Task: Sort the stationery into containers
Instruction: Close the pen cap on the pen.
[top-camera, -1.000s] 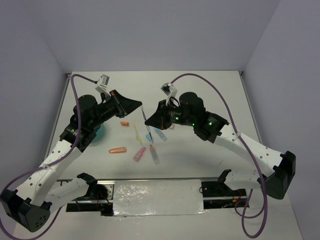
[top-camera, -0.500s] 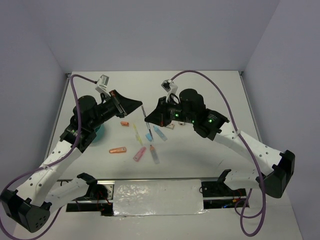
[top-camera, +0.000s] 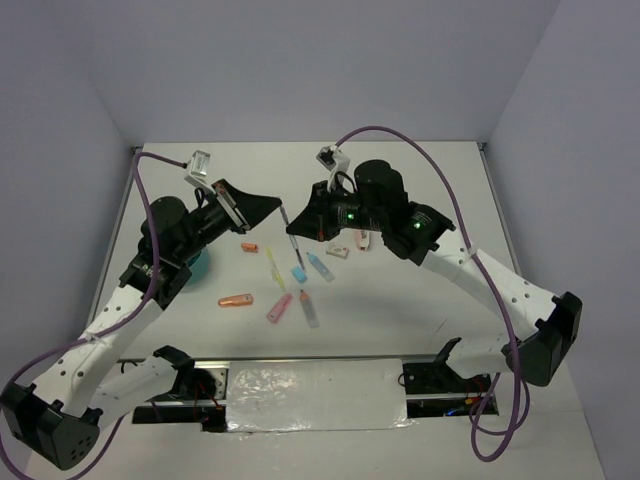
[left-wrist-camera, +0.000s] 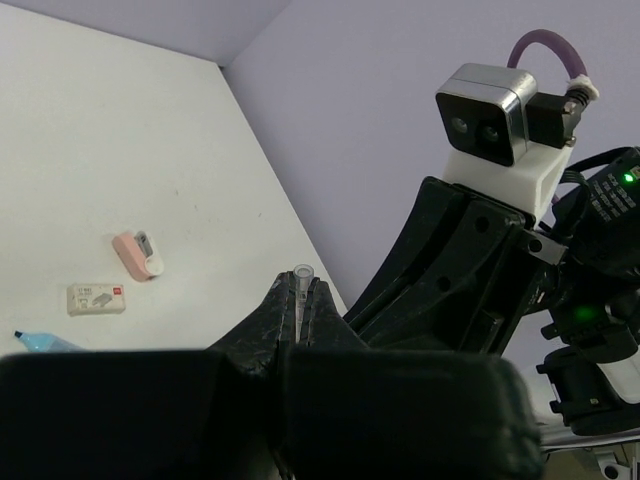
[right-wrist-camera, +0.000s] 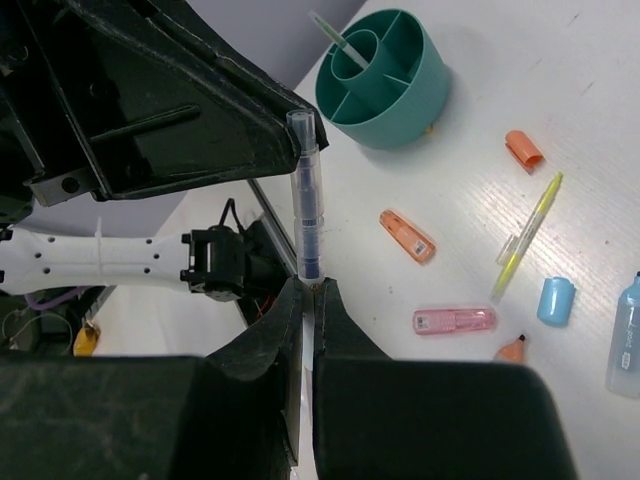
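A thin grey pen (top-camera: 290, 228) (right-wrist-camera: 305, 200) hangs in the air between both arms. My right gripper (top-camera: 294, 236) (right-wrist-camera: 308, 288) is shut on its lower barrel. My left gripper (top-camera: 280, 209) (left-wrist-camera: 300, 290) is shut empty beside its clear top end (left-wrist-camera: 302, 273). The teal bowl (top-camera: 198, 266) (right-wrist-camera: 385, 85) stands under the left arm with one pen (right-wrist-camera: 335, 38) in a compartment. On the table lie an orange marker (top-camera: 236, 299) (right-wrist-camera: 407, 236), a pink marker (top-camera: 279, 307) (right-wrist-camera: 454, 320), a yellow pen (top-camera: 274, 267) (right-wrist-camera: 528, 235) and a light-blue marker (top-camera: 320, 266).
An orange cap (top-camera: 249, 247) (right-wrist-camera: 523, 150) and a blue cap (top-camera: 298, 272) (right-wrist-camera: 555, 300) lie loose. A white eraser (top-camera: 337, 252) (left-wrist-camera: 96, 297) and a pink-and-white stapler (top-camera: 360, 240) (left-wrist-camera: 138, 254) sit under the right arm. An orange-tipped marker (top-camera: 308, 308) lies near the front.
My right gripper has risen and moved back-left with the pen, keeping its top end beside the left gripper's closed fingers. The left gripper has stayed almost in place.
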